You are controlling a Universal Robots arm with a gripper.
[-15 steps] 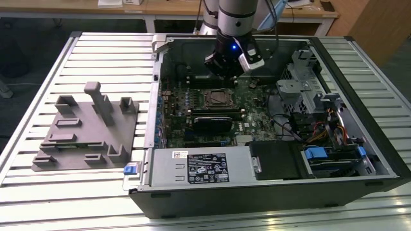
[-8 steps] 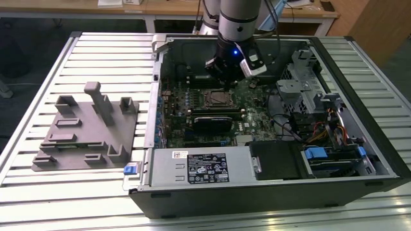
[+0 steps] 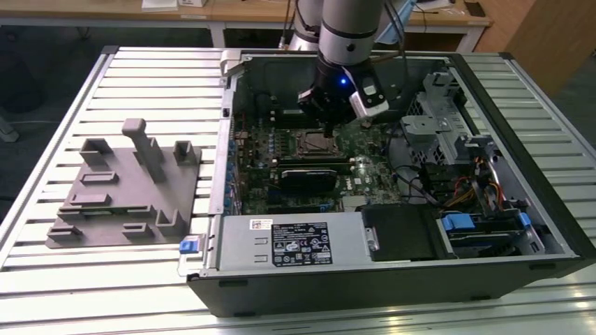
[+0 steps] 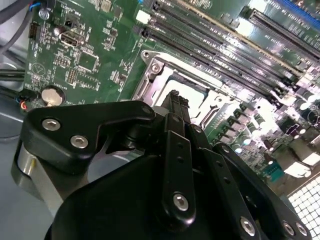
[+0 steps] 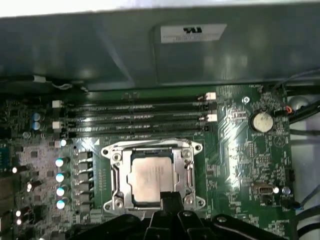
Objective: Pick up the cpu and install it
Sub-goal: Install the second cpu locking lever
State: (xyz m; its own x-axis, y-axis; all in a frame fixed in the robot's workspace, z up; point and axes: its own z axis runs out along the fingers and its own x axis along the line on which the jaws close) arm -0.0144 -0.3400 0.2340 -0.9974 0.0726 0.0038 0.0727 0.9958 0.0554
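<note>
The exterior view looks down from high and well back over the open computer case (image 3: 391,174). Both wrist views sit close above the circuit board (image 5: 240,150), sharing its socket (image 5: 152,172).

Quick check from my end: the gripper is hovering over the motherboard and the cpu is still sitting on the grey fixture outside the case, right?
Not quite. The gripper does hover over the motherboard, but the cpu is not on the grey fixture. The first wrist view shows its silvery top lying inside the metal-framed socket, just beyond the fingertips.
</note>
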